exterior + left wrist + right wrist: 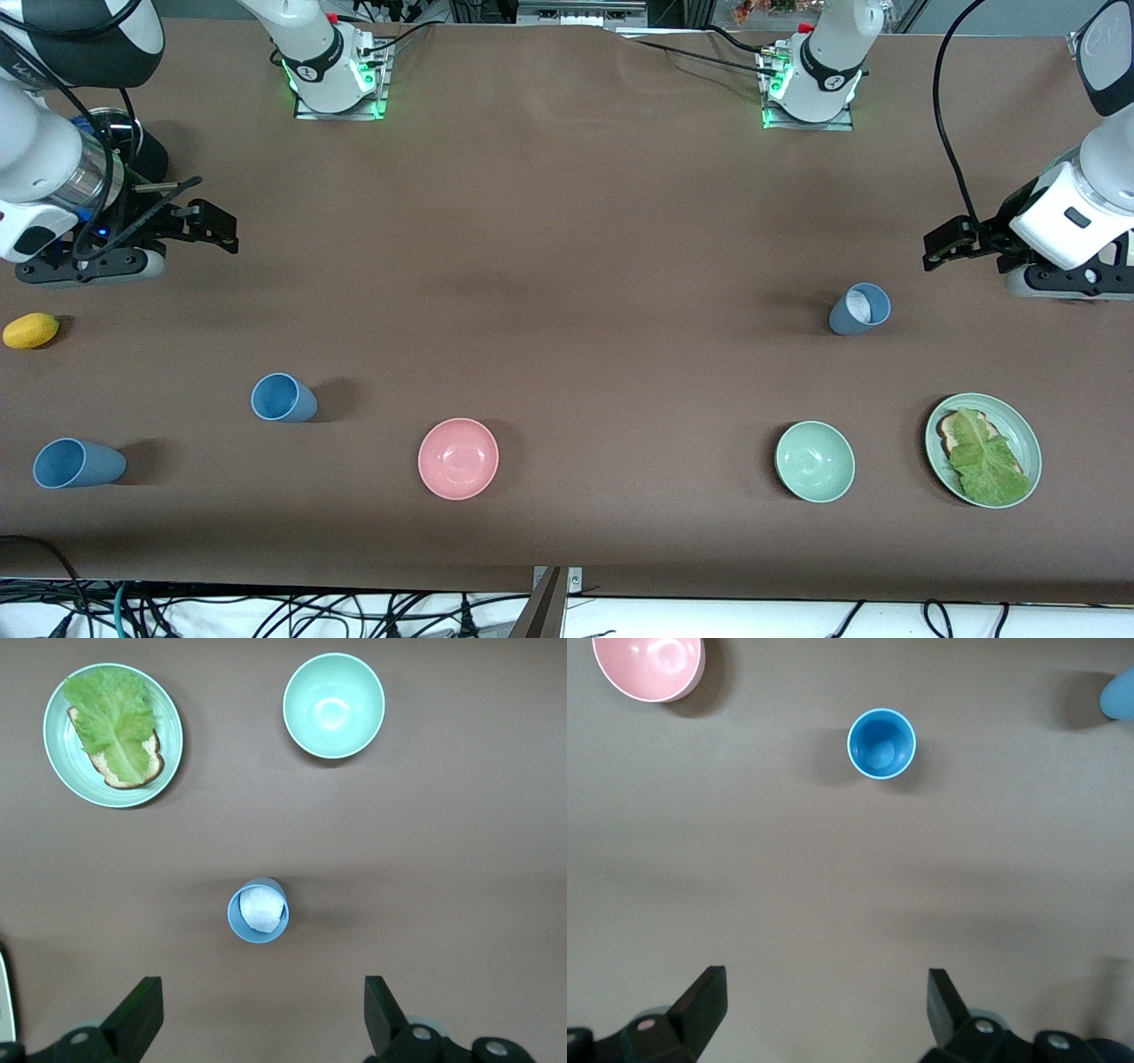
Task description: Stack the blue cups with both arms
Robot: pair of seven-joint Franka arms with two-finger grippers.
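A sky blue cup (283, 398) stands at the right arm's end of the table and shows open-mouthed in the right wrist view (881, 743). A second blue cup (78, 463) stands nearer to the front camera, by the table's end; its edge shows in the right wrist view (1121, 693). A slate blue cup with a whitish inside (859, 308) stands at the left arm's end, also in the left wrist view (258, 910). My right gripper (213, 227) (826, 1010) is open and empty over bare table. My left gripper (946, 244) (261, 1019) is open and empty.
A pink bowl (458, 458) (648, 665) and a pale green bowl (815, 461) (334, 704) stand near the front edge. A green plate (1019, 425) (168, 771) with toast and lettuce is beside the green bowl. A yellow fruit (31, 330) lies at the right arm's end.
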